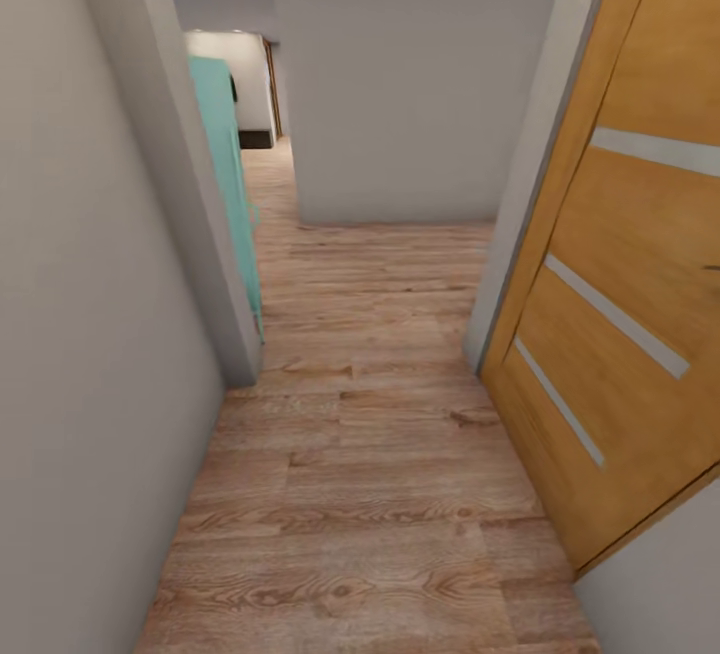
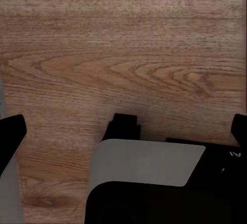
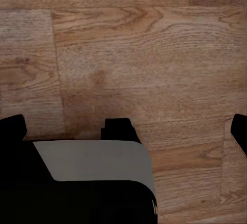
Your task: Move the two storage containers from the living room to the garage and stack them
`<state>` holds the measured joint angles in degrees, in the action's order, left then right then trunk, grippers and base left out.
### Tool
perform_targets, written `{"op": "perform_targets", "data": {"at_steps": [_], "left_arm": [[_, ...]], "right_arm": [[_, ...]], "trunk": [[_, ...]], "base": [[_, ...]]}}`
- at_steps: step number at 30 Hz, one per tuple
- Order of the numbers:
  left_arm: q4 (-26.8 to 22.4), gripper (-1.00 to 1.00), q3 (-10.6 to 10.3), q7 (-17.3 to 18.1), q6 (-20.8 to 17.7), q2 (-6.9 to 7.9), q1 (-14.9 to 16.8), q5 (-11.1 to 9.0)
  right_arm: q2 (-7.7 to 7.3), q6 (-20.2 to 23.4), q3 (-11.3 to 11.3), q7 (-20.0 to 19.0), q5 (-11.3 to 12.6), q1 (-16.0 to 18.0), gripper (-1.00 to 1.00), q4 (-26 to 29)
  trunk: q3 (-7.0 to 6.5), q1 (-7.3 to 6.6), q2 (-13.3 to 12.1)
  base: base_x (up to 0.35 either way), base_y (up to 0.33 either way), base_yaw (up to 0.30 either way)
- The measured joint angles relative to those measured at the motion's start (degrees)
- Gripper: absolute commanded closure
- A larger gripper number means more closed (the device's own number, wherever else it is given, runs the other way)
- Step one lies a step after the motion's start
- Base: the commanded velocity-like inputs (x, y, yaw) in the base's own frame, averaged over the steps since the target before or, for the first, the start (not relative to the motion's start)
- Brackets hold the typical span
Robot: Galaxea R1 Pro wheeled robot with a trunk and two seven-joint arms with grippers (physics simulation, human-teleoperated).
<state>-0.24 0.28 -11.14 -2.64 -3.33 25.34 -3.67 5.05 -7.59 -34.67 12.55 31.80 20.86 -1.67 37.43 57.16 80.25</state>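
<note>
Where pale walls [image 1: 90,314] narrow to a corridor, wood planks [image 1: 370,454] run ahead past an open wooden door [image 1: 620,334] and a teal panel [image 1: 228,184]. Both wrist views look down on planks. Left hand [image 2: 123,126] and right hand [image 3: 126,126] spread wide, empty.

Looked straight down on wood-plank floor [image 2: 123,54]; left claw [image 2: 126,126] hung above it, dark fingers [image 2: 11,131] spread wide, nothing held.

one wooden door [image 1: 620,264], one teal piece of furniture [image 1: 228,184], two end effectors
</note>
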Motion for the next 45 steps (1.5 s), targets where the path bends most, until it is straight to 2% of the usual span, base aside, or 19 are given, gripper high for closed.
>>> {"op": "perform_targets", "data": {"at_steps": [45], "left_arm": [[0.0, -1.00, 0.0, 0.1, 0.0, 0.00, 0.0, 0.0]], "right_arm": [[-0.09, 0.1, 0.1, 0.0, 0.2, 0.0, -1.00, 0.0]], "trunk": [[0.00, 0.00, 0.0]], "base": [[0.321, 0.000, 0.000]]}}
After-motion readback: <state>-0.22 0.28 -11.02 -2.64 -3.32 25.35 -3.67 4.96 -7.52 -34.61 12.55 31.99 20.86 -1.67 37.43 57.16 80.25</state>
